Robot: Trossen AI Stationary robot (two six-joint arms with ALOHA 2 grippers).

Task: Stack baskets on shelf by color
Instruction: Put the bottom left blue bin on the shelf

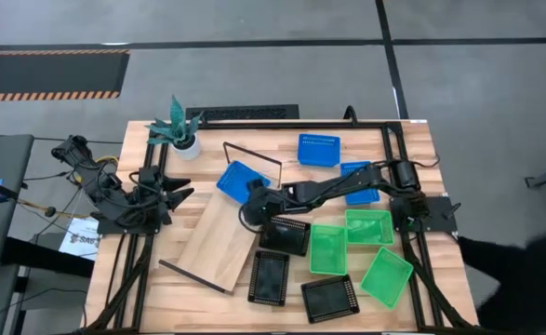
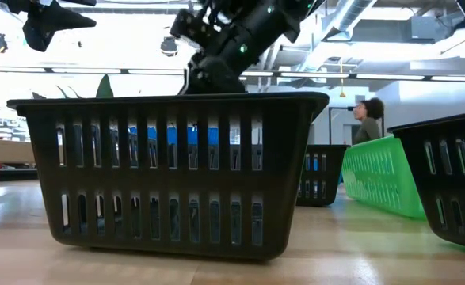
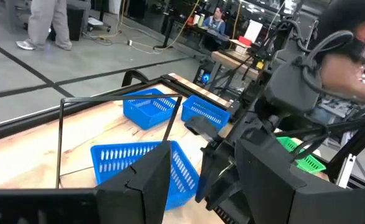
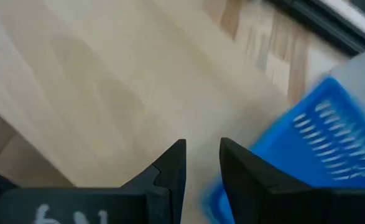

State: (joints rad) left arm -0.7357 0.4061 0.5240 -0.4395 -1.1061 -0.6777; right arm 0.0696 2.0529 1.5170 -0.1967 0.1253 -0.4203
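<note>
The light-wood shelf [image 1: 219, 234] lies slantwise on the table, its wire frame [image 1: 252, 156] standing at the far end. One blue basket [image 1: 241, 180] sits on that far end. Two more blue baskets [image 1: 319, 149] [image 1: 362, 189] rest on the table behind, the second under my right arm. My right gripper [image 1: 252, 199] [image 4: 202, 163] hovers over the plank just beside the first blue basket [image 4: 322, 140], fingers closed on its rim. My left gripper [image 1: 178, 190] [image 3: 201, 193] waits open at the table's left, looking toward the blue basket [image 3: 142, 162].
Three black baskets [image 1: 285, 236] [image 1: 269, 277] [image 1: 330, 299] and three green ones [image 1: 328, 249] [image 1: 369, 226] [image 1: 387, 276] crowd the table's near right. A potted plant [image 1: 179, 128] stands at the far left. The plank's near half [image 1: 207, 256] is bare. A person [image 2: 367, 119] is in the room behind.
</note>
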